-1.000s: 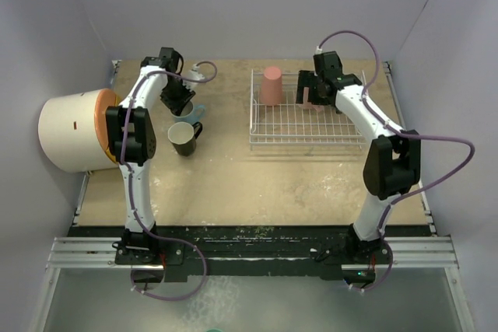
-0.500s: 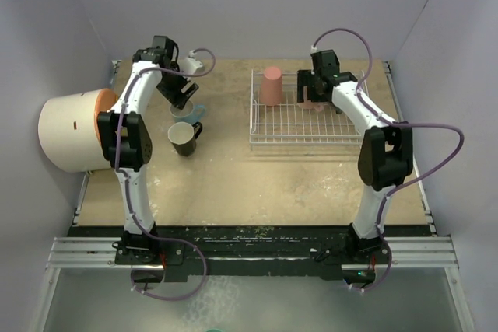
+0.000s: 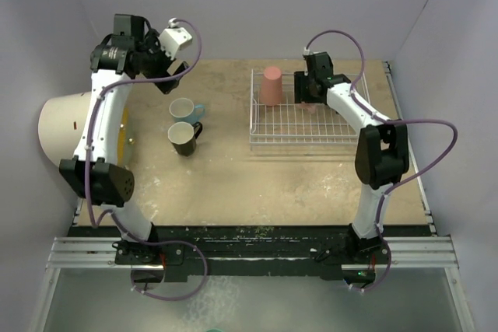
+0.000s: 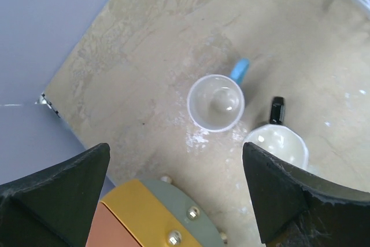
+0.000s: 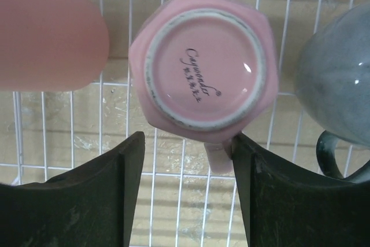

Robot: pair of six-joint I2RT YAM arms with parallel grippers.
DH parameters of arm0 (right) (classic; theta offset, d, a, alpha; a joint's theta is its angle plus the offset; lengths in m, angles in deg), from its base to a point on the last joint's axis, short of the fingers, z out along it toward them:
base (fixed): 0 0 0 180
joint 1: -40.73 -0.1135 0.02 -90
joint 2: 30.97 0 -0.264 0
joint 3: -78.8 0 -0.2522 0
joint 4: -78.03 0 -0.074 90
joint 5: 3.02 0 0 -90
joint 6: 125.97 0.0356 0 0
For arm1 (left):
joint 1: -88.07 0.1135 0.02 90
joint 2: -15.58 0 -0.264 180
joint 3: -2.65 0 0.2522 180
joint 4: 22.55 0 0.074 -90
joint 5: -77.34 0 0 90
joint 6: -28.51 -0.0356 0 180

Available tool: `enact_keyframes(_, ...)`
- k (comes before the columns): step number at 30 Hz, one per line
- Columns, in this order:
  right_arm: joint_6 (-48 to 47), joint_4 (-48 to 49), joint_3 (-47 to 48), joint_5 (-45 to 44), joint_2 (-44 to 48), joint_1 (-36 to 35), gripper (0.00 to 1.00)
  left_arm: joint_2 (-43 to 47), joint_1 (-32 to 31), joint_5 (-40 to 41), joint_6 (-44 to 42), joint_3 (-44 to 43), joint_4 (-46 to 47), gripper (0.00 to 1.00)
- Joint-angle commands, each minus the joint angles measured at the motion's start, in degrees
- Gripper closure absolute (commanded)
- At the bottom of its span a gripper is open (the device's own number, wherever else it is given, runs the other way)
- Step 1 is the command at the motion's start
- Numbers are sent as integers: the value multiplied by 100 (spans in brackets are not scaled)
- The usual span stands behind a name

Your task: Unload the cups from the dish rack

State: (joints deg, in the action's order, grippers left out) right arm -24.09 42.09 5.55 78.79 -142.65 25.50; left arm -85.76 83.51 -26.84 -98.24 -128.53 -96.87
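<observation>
Top external, dish rack point(image 3: 307, 142): at 2 o'clock on the table, with the salmon tumbler point(image 3: 271, 85) upside down in its 10 o'clock corner.
Top external, cups outside: light blue mug point(image 3: 184, 109) and black mug point(image 3: 184, 138) stand upright at 10 o'clock, near the cream drum point(image 3: 58, 126).
Left wrist, left gripper point(image 4: 176, 146): jaws wide, empty, high above those two mugs.
Right wrist, right gripper point(image 5: 188, 138): jaws wide, holding nothing, flanking the 6 o'clock handle of the inverted pale pink mug point(image 5: 205, 67).
Right wrist, neighbours: tumbler at 9 o'clock, dark grey-blue mug point(image 5: 335, 79) at 3 o'clock.
Handling: probably glazed ceramic, so stiff, slick and chippable. I'd pinch the handle squarely.
</observation>
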Motion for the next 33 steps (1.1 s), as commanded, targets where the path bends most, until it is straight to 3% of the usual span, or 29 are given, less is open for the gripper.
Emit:
enact_keyframes(1,229,120,-103,-269,244,-138,39,639,21,-565,286,601,158,1)
enact_keyframes(13,475,28,-6,-394,20,-220,61,1741,16,-1219,333,2345,305,1)
enact_keyframes(18,570,-191,56,-703,0,-242,93,1912,7,-1257,361,2564,331,1)
enact_keyframes(20,566,-202,36,-825,101,-295,100,1992,7,-1276,336,2603,387,1)
enact_keyframes(27,484,-380,141,-1196,700,-830,100,2304,7,-1518,317,2897,547,1)
enact_keyframes(33,1161,-488,-140,-983,1712,-1299,100,2967,7,-2138,-490,3404,594,1)
